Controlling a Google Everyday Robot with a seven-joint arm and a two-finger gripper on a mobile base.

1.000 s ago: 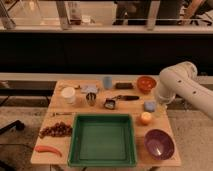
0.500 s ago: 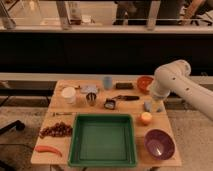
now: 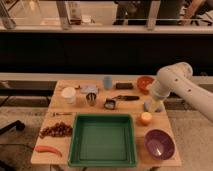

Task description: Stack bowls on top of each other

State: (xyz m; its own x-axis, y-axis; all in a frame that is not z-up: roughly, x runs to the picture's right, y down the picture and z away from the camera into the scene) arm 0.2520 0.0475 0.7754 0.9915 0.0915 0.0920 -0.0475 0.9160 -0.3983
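Note:
The orange-red bowl (image 3: 145, 83) stands upright at the back right of the wooden table (image 3: 60, 116). The dark purple bowl (image 3: 159, 143) stands at the front right corner, well apart from it. My white arm reaches in from the right. Its gripper (image 3: 154, 102) hangs well above the right side of the table, just in front of the orange-red bowl and over a small light-blue thing (image 3: 149, 106). The arm hides little of the gripper. Neither bowl is held.
A green rectangular tray (image 3: 102, 140) fills the front middle. An orange ball (image 3: 145, 118) lies between the two bowls. A white cup (image 3: 68, 95), a metal cup (image 3: 91, 98), a blue cup (image 3: 107, 82), dark small items, a grape-like cluster (image 3: 55, 130) and a red chili (image 3: 47, 149) lie to the left.
My arm has shifted a little to the left, toward the orange-red bowl. The bowls and other things have not moved.

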